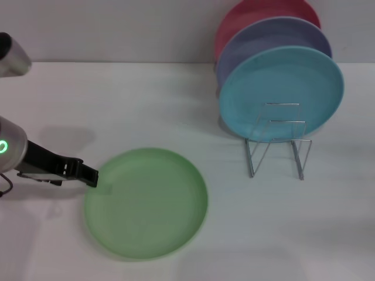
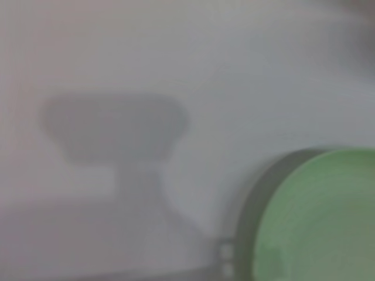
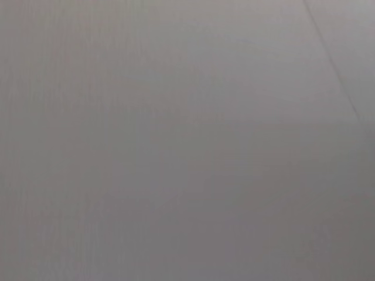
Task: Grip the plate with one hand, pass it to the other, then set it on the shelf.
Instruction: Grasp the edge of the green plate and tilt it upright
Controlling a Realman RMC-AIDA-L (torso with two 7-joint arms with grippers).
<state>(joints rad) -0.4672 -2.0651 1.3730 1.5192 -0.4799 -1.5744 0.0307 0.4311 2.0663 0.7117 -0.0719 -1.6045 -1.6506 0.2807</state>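
The light green plate (image 1: pixel 146 202) lies flat on the white table, front and left of centre. My left gripper (image 1: pixel 89 175), black on a silver-white arm with a green light, reaches in low from the left, and its tip is at the plate's left rim. The left wrist view shows the plate's rim (image 2: pixel 316 222) close by, with the gripper's shadow on the table. The silver wire rack (image 1: pixel 275 143) stands at the right. My right gripper is out of view, and its wrist view shows only a plain grey surface.
A light blue plate (image 1: pixel 281 91), a purple plate (image 1: pixel 275 38) and a red plate (image 1: pixel 246 14) stand upright in the rack, one behind the other, the red one rearmost. The rack's front loops hold nothing. A silver arm segment (image 1: pixel 12 55) shows at the far left.
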